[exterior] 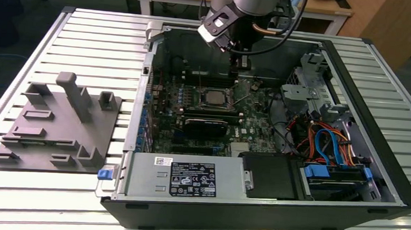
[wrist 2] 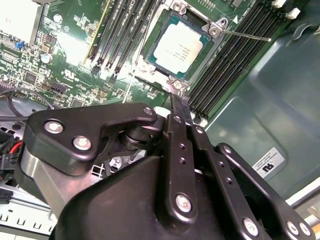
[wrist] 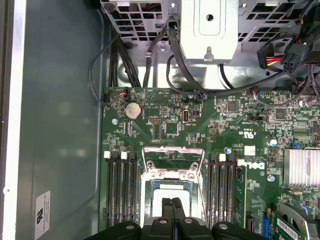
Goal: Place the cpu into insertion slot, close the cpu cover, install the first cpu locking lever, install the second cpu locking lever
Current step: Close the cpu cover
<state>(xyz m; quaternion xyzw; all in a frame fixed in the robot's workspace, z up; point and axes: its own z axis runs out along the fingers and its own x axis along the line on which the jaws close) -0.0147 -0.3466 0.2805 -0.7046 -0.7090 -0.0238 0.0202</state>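
Hand point(wrist 2: 177, 100) fully closed, empty. CPU point(wrist 2: 178, 47) just ahead of hand, seated in socket, cover point(wrist 2: 146, 61) still raised open. Likely cover-closing step: calls for tip pushing raised cover down over cpu.

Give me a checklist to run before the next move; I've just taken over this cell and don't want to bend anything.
1. Cpu lying flat in place: ok.
2. Cover down around the cpu: not ok, it still stands open.
3. Gripper jaws shut with nothing in them: ok.
4. Gripper off the cpu's top, at the cover's edge: ok.
5. Gripper touching the cover: cannot tell.
6. Lever latched: not ok, it seems to stick out sideways over the memory slots.
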